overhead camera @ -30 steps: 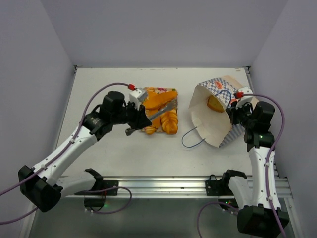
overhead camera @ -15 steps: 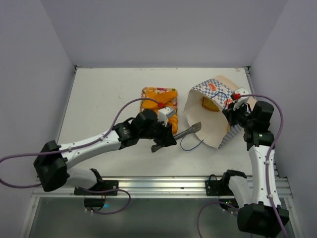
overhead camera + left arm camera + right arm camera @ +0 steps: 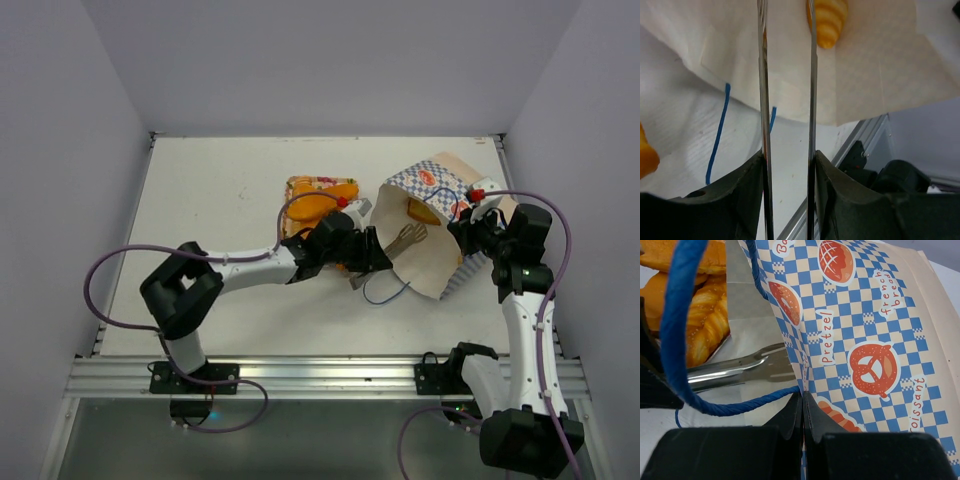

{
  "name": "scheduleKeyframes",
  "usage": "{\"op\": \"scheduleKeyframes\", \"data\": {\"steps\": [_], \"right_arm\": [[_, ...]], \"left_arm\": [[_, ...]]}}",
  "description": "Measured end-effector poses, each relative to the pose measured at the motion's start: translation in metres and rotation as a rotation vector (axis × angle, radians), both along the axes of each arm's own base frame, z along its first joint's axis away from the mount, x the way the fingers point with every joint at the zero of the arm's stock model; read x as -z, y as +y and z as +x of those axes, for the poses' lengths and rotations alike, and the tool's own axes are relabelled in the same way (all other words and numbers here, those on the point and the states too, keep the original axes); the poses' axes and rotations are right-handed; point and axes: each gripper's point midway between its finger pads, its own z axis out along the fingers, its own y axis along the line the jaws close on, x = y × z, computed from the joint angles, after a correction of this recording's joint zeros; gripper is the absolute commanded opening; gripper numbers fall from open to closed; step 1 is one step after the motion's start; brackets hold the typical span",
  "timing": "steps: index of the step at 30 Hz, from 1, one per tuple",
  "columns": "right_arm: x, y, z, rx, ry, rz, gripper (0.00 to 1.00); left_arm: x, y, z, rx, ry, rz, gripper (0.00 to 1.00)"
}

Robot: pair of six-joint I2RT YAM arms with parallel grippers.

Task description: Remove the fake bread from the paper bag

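Top view: some fake bread (image 3: 318, 208) already sits on the flowered tray (image 3: 296, 185). At least two pieces are left inside the paper bag (image 3: 428, 262). The left gripper (image 3: 377, 255) reaches in, holding tongs (image 3: 404, 240) slightly parted. The right gripper (image 3: 803, 410) pinches the bag's edge.

Matt tan kraft paper bag (image 3: 875, 335) at right of the right wrist view, printed with a flat blue-and-white check and orange pastry pictures, smooth but creased, with a twisted blue cord handle (image 3: 685, 325) of rough fibre at left. Bright, polished silver metal tongs (image 3: 787, 100) down the middle of the left wrist view, set in black matt plastic fingers (image 3: 715, 205). Glossy, ridged orange-golden plastic-looking fake bread (image 3: 827, 20) at top centre there, against the bag's pale matt inside.
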Motion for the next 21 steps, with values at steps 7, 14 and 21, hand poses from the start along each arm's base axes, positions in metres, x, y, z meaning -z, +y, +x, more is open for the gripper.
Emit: {"op": "scheduleKeyframes", "data": {"steps": [7,14,21], "right_arm": [[0.0,0.002,-0.001,-0.01,0.0,0.005,0.0],[0.0,0.002,-0.001,-0.01,0.001,0.005,0.0],[0.0,0.002,-0.001,-0.01,0.001,0.005,0.0]], "left_arm": [[0.005,-0.005,0.037,-0.117,0.066,-0.065,0.46],[0.005,-0.017,0.061,-0.197,0.133,-0.091,0.46],[0.0,-0.026,0.07,-0.237,0.184,-0.098,0.46]]}}
